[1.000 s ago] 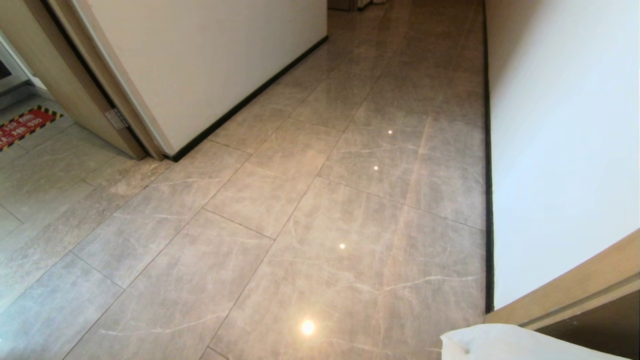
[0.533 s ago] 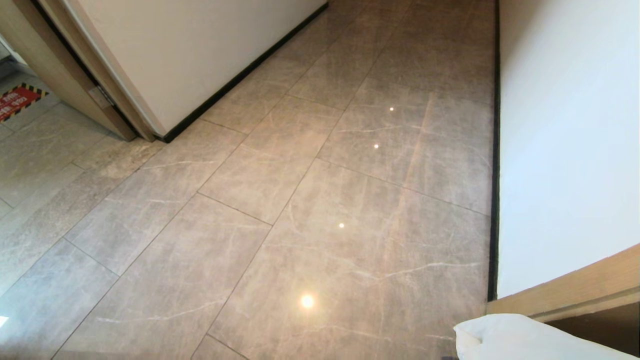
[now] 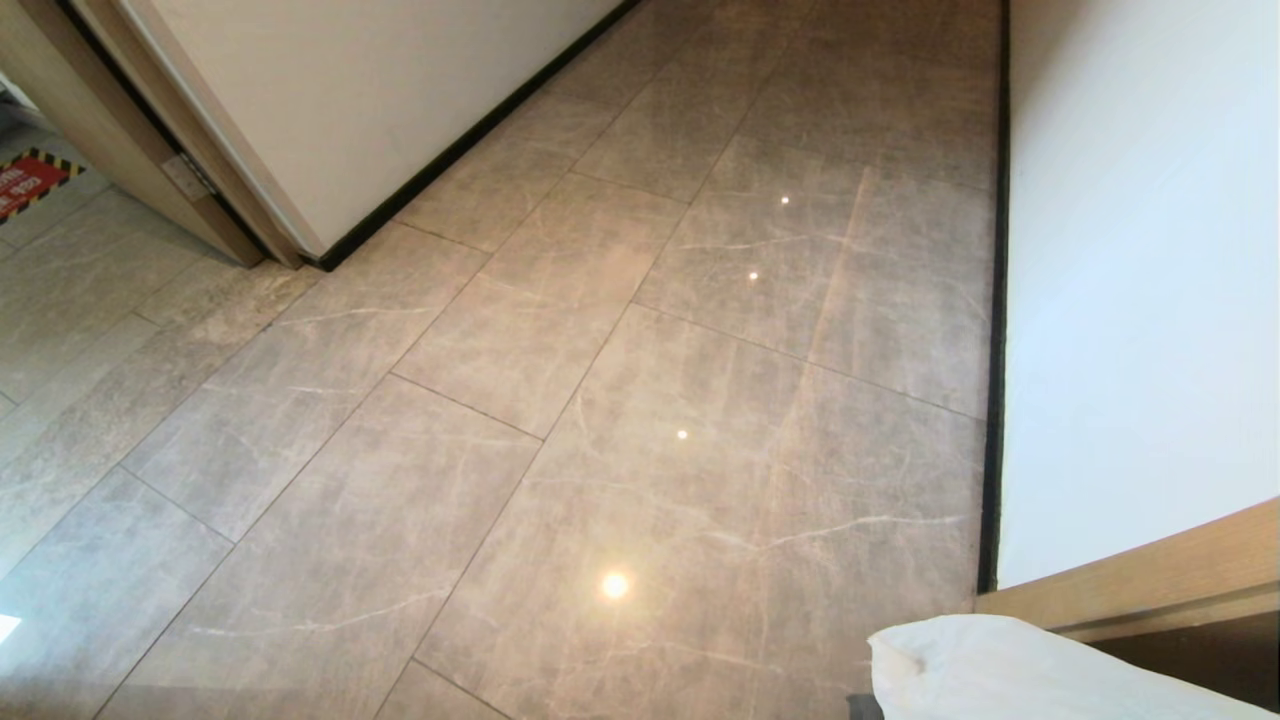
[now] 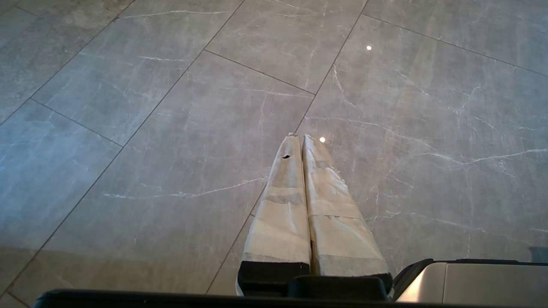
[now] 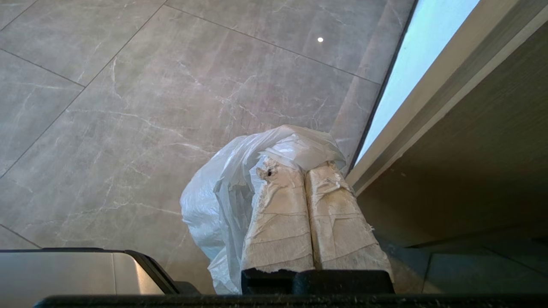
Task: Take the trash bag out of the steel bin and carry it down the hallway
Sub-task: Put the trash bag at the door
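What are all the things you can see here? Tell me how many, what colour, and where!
trash bag: one, thin white plastic, hanging from the right tool above the floor, near the right wall.
hallway floor: many big glossy beige-grey marbled tiles, running ahead.
walls: two, cream, one on each side of the hallway.
baseboard: thin black strip along the foot of each wall.
door frame: one, light wood, far left.
floor sign: one, red with yellow-black edge, past that door frame.
wooden frame: one, light brown, low on the right.
left tool: one, tape-wrapped, shut and empty, over the floor.
right tool: one, tape-wrapped, shut on the trash bag.
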Available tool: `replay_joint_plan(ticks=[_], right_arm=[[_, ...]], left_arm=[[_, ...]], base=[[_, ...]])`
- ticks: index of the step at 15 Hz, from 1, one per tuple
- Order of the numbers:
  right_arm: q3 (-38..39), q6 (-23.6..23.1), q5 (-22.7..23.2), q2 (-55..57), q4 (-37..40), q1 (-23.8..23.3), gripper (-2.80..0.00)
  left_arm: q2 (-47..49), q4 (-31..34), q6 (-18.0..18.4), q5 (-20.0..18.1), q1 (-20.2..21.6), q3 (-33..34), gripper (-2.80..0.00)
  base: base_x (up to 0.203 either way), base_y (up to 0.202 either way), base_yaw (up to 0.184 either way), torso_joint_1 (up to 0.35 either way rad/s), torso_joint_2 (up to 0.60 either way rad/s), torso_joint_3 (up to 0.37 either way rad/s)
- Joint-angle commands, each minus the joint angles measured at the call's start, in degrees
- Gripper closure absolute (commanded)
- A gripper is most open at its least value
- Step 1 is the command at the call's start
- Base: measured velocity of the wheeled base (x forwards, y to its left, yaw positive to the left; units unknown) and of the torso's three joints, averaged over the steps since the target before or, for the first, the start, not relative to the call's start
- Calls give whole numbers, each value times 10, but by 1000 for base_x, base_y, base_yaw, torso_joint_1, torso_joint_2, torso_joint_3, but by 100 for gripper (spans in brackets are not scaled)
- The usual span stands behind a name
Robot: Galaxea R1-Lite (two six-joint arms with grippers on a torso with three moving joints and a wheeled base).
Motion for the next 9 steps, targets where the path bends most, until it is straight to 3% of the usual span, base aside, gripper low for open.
replay_joint_plan(ticks=[1, 5, 9], right_arm=[[-3, 0, 0, 0, 0, 0, 0], [-136, 4, 1, 51, 66, 0, 0], [-240, 7, -17, 205, 143, -5, 0]], left_arm=[[0, 0, 0, 0, 0, 0, 0], [0, 0, 0, 0, 0, 0, 0], [0, 0, 0, 0, 0, 0, 0]], base=[[0, 0, 0, 0, 0, 0], [0, 0, 0, 0, 0, 0], [0, 0, 0, 0, 0, 0]])
